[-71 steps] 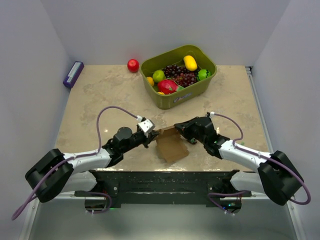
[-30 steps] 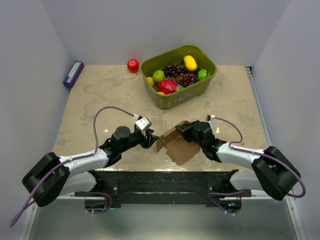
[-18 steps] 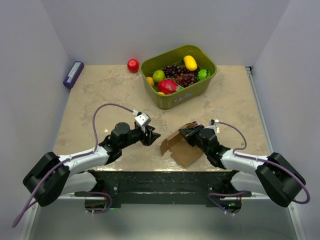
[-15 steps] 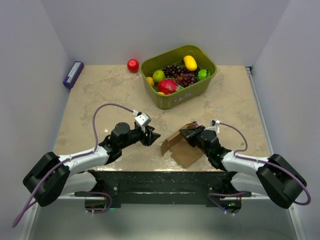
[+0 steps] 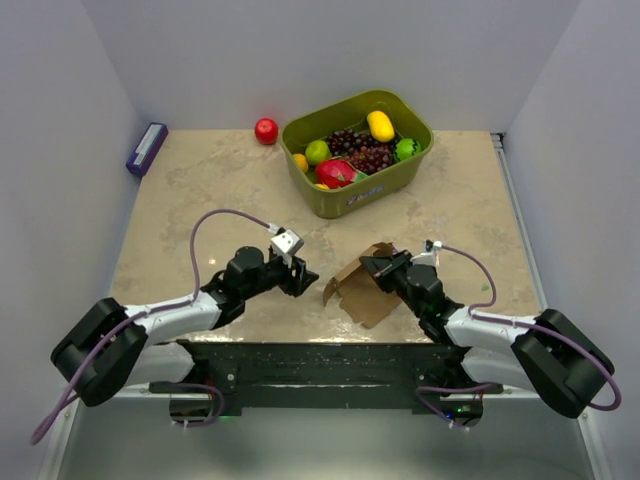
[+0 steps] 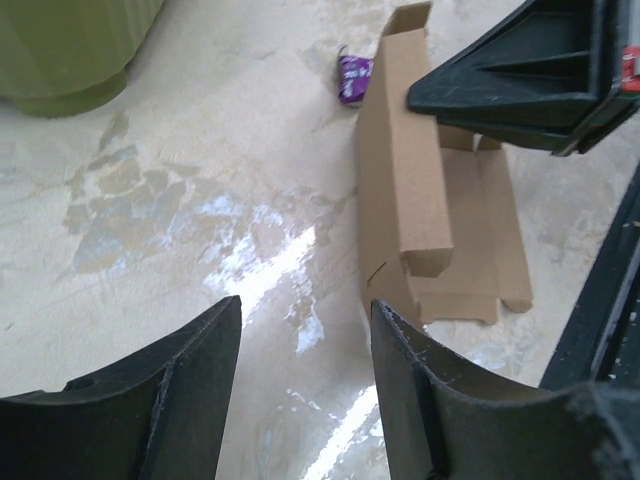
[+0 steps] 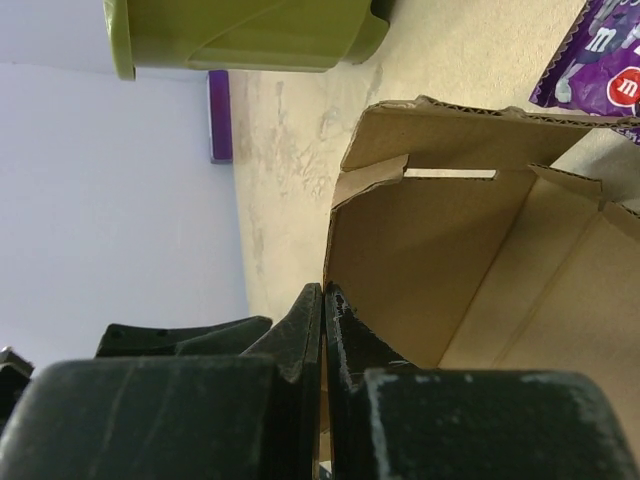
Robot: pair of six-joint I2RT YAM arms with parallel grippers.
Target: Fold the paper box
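Observation:
The paper box (image 5: 362, 292) is a brown die-cut sheet, partly folded, lying near the table's front edge with one long wall standing up. My right gripper (image 5: 375, 268) is shut on the edge of that raised wall (image 7: 440, 250), the thin card pinched between its fingertips (image 7: 324, 290). My left gripper (image 5: 303, 280) sits just left of the box, apart from it. In the left wrist view it (image 6: 305, 305) stands open over bare table, and the box (image 6: 400, 180) lies ahead with the right gripper (image 6: 520, 80) above its far end.
An olive-green bin (image 5: 352, 195) of fruit stands at the back centre, with a red apple (image 5: 266, 131) to its left. A purple box (image 5: 147, 148) lies at the far left. A small purple packet (image 6: 352, 78) lies behind the box. The black base rail (image 5: 320, 355) runs along the near edge.
The right gripper has drawn the box a little to the right. The left gripper has opened wider and now stands apart from the box.

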